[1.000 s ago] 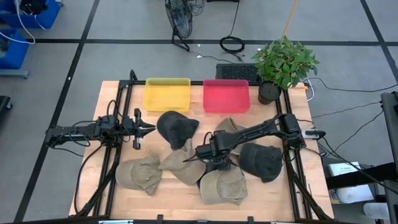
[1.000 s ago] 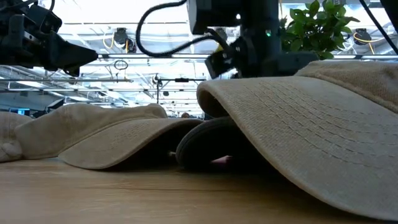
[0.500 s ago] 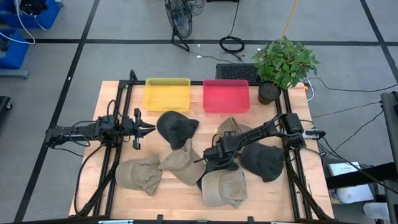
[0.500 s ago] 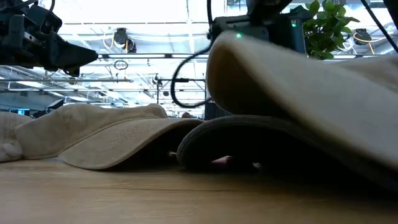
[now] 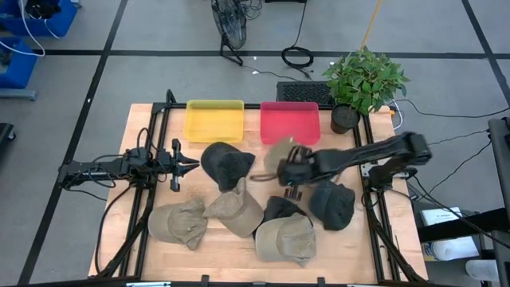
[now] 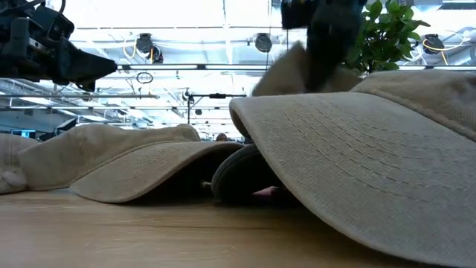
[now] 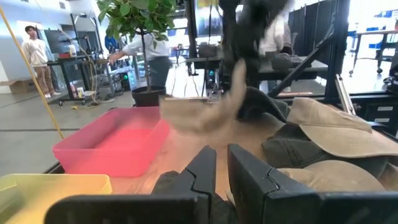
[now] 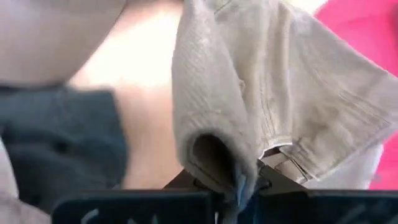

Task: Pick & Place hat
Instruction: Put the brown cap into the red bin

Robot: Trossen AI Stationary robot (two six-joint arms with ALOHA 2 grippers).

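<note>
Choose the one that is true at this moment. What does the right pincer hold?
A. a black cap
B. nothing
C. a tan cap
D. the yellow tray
C: the right pincer is shut on folded fabric of a tan cap, and the high view shows that cap lifted near the pink tray.
</note>
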